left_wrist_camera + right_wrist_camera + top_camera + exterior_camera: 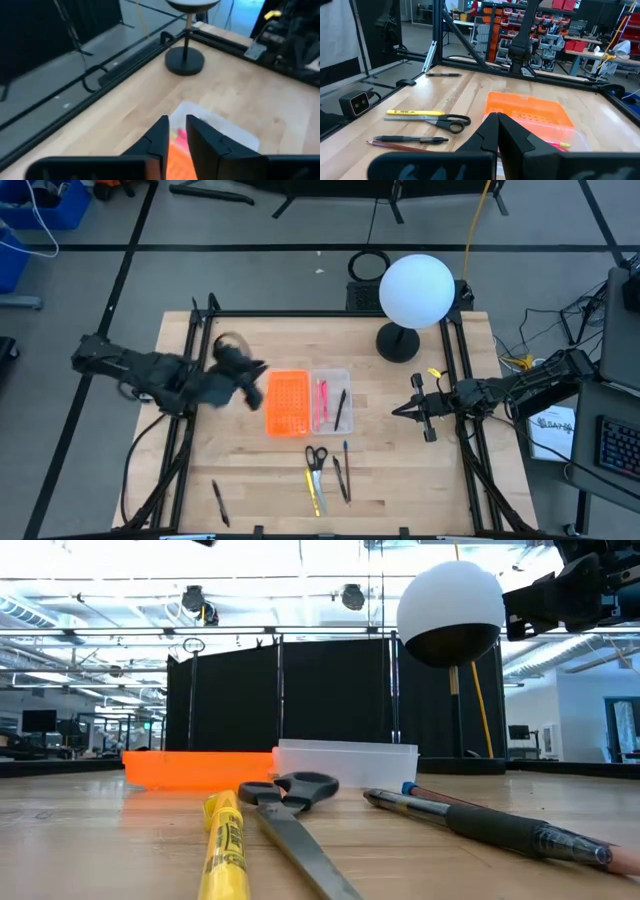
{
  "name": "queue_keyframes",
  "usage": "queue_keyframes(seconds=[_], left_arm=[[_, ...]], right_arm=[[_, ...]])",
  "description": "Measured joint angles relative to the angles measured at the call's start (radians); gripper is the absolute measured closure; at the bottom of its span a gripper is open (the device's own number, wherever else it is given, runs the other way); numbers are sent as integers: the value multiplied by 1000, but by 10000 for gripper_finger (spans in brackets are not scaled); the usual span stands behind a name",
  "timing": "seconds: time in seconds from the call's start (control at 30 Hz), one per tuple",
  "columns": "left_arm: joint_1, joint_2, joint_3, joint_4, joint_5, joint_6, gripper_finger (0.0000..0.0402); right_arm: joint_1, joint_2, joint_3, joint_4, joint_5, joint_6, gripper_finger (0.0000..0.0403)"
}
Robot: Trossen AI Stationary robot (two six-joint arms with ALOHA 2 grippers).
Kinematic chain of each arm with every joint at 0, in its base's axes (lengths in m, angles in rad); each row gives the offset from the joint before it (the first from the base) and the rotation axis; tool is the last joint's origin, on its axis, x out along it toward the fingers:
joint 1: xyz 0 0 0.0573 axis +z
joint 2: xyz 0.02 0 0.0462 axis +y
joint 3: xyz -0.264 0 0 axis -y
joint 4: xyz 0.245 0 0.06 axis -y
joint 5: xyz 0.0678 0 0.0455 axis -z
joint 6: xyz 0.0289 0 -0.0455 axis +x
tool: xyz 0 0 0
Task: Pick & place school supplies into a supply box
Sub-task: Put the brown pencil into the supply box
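Observation:
The clear supply box [332, 402] lies mid-table with a pink pen [322, 398] and a black pen [340, 410] inside. An orange perforated piece [288, 402] lies against its left side. Nearer the table's near edge lie the scissors [316, 457], a yellow pen [314, 492], a reddish-brown pencil [346, 452] and a black pen [340, 478]. One more black pen [220, 503] lies at the near left. My left gripper [258, 388] [177, 125] hovers over the orange piece's left edge, its fingers a narrow gap apart, holding nothing. My right gripper [395, 411] [497, 119] waits right of the box, shut and empty.
A lamp with a white globe [415, 290] stands on a round black base [398, 342] at the far right of the table. Black frame rails [190, 380] run along the table's left and right edges. Bare wood [250, 470] shows at the near left.

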Motion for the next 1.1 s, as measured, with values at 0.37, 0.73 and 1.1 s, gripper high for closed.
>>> queue_keyframes(seconds=[0.37,0.73,1.1], left_arm=[[-269,-194,-415,74,-23,-223,397],[-348,-183,-954,1068,-33,130,398],[-347,-123,-1206,1620,-73,336,398]], right_arm=[[0,0,0,0,0,3,403],[0,1,0,-1,2,2,403],[0,43,0,4,2,58,403]])
